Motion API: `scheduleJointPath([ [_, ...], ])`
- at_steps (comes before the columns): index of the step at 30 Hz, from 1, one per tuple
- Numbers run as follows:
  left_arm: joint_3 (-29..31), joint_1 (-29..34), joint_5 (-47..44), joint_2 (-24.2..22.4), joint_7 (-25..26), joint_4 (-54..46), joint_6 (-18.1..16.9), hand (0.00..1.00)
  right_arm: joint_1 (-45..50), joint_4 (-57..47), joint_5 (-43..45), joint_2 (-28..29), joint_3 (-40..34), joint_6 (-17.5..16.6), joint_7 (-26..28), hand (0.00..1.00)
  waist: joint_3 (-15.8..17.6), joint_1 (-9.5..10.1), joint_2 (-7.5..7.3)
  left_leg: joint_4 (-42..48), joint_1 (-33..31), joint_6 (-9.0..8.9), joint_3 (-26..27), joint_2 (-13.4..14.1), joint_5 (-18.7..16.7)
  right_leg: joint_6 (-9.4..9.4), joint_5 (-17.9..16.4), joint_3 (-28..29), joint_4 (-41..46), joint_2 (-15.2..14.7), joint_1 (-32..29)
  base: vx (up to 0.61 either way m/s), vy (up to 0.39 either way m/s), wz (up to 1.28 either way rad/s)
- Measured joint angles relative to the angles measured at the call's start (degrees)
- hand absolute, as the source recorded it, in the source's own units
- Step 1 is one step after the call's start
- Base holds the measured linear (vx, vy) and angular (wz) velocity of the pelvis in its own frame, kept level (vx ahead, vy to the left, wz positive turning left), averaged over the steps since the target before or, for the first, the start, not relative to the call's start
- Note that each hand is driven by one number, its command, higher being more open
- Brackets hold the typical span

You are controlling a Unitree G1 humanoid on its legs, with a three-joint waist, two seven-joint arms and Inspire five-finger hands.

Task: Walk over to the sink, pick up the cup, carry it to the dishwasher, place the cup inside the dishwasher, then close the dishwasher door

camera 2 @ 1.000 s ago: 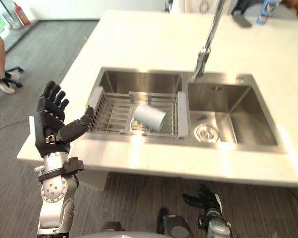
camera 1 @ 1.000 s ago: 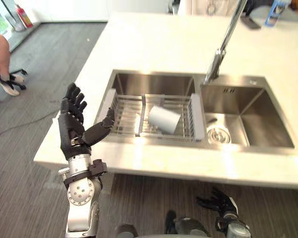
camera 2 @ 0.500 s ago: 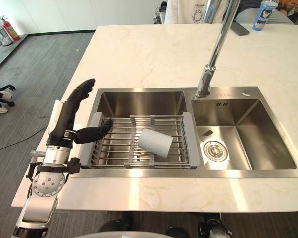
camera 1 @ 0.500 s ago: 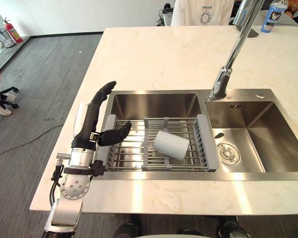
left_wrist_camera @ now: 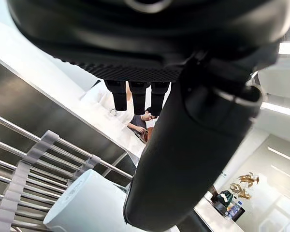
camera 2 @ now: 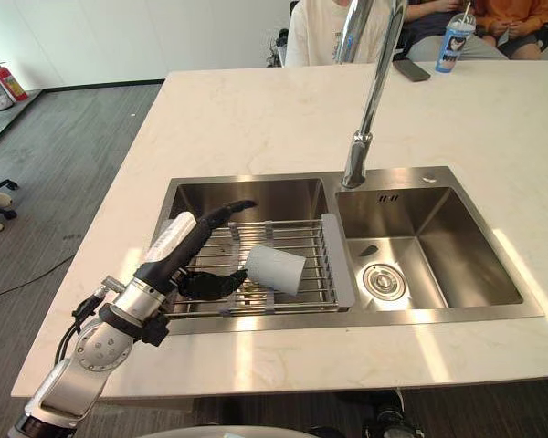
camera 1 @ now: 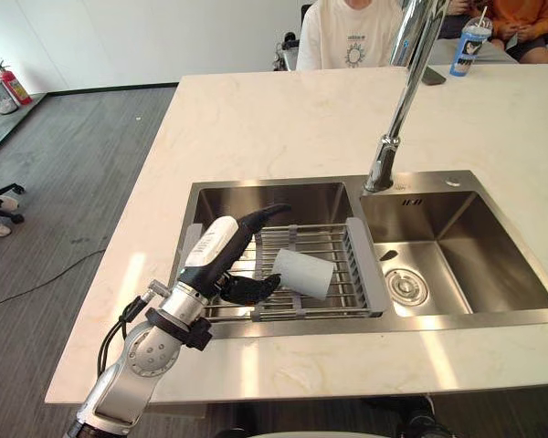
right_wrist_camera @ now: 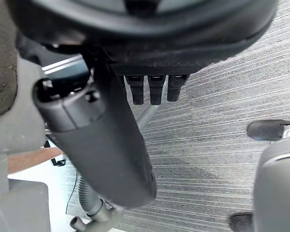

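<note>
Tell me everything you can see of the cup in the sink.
The cup is a plain, pale grey cylinder with no handle showing. It lies on its side on the wire rack across the sink's left basin. The left robot hand hovers beside it, thumb near one end; contact is unclear.

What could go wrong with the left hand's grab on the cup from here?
1. The cup lies on its side on the bars of the rack. A nudge from the open left hand could roll it away before the fingers close.
2. The thumb sits low, close to the bars beside the cup, and might snag between them.
</note>
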Motion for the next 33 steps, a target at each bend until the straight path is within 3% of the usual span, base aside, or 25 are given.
scheduleJointPath([
  [7, -6.0, -0.3, 6.3, 0.3, -0.7, 0.3, -0.1, 0.9, 0.3, 1.0, -1.4, 0.1, 1.1, 0.5, 0.5, 0.9, -0.9, -0.65, -0.48, -0.1, 0.1, 0.05, -0.2, 0.0, 0.2, 0.18, 0.1, -0.1, -0.1, 0.0, 0.1, -0.01, 0.0, 0.0],
  [10, -9.1, -3.3, 10.8, 0.1, -0.6, 3.0, -0.1, 0.9, 0.2, 1.0, -1.4, 0.3, 1.8, 0.5, 0.8, 0.9, -1.1, -0.88, -0.44, -0.1, 0.2, 0.07, -0.2, 0.0, 0.3, 0.18, 0.1, -0.1, -0.2, 0.0, 0.1, 0.0, 0.0, 0.0],
  [33, -8.2, -12.0, 20.4, -2.3, 4.3, 19.0, 3.7, 0.9, -0.4, 1.0, -1.2, 1.8, 2.1, 0.6, 0.9, 0.9, -0.2, -2.57, -1.47, -0.1, 0.4, -0.2, 1.8, 0.1, -0.6, 0.41, 0.8, 1.7, -2.0, 0.0, 0.2, 0.01, -0.003, -0.03],
])
